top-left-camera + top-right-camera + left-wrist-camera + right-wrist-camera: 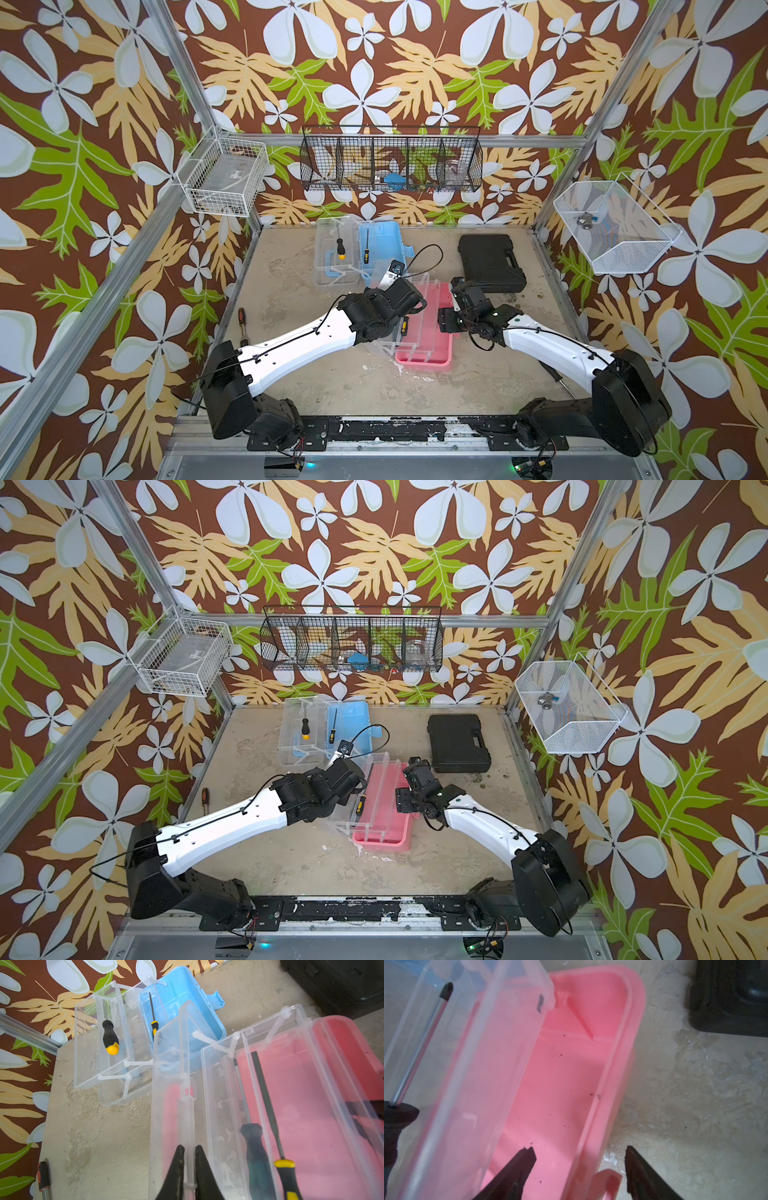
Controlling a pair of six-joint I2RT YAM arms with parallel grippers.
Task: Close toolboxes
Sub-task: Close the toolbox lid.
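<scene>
Neither box is closed yet. The pink toolbox lies open at frame centre on the desk, the left pincer pinching its clear lid, the right pincer spread over its rim. The blue toolbox, above-left of it, gapes untouched.

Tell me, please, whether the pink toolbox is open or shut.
Open. The pink toolbox has its clear lid swung aside, and its pink interior lies uncovered in the right wrist view.
</scene>
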